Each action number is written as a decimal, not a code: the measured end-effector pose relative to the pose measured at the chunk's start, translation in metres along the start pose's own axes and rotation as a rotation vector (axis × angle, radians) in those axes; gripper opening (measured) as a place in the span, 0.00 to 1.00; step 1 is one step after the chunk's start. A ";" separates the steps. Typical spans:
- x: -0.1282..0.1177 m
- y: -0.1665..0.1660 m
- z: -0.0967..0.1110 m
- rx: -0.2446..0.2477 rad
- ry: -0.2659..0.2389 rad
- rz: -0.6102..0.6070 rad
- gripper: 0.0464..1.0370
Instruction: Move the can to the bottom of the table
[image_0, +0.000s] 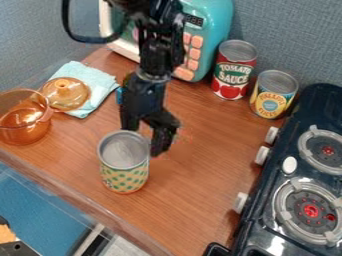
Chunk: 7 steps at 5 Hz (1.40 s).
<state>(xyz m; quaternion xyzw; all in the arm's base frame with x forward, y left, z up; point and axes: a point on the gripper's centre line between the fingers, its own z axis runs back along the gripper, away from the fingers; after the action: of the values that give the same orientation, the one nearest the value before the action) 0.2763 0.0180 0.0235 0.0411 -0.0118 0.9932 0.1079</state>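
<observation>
Polka-dot can (124, 172): stands upright on the wooden table (200, 180), between 7 and 8 o'clock of the view's centre. Grey round top faces up; contents cannot be determined.
Gripper (145, 140): hangs just off the can's 1 o'clock side. Fingers spread, one partly hidden behind the can's rim, the other alongside toward 2 o'clock; contact cannot be determined.
Orange pot (23, 125): see-through, at 9 o'clock, its wall visible through the near side.
Amber lid (65, 94): at 10 o'clock, beside the pot, knob up, lying partly on a pale blue cloth (100, 82).
Tomato can (234, 70): upright at 1 o'clock; red label, grey top.
Yellow-labelled can (273, 95): upright at 2 o'clock, near the tomato can; grey top.
Toy microwave (207, 20): teal, toward 12 o'clock, pink buttons.
Toy stove (274, 170): dark, at 4 o'clock, two burners with red centres.
</observation>
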 end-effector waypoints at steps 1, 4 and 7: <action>0.000 -0.001 0.017 -0.004 0.038 -0.012 0.96; -0.006 -0.004 0.029 -0.029 0.077 -0.019 0.96; -0.006 -0.004 0.029 -0.029 0.077 -0.019 0.96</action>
<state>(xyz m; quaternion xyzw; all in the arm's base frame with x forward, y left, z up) 0.2857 0.0195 0.0522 0.0016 -0.0214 0.9928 0.1181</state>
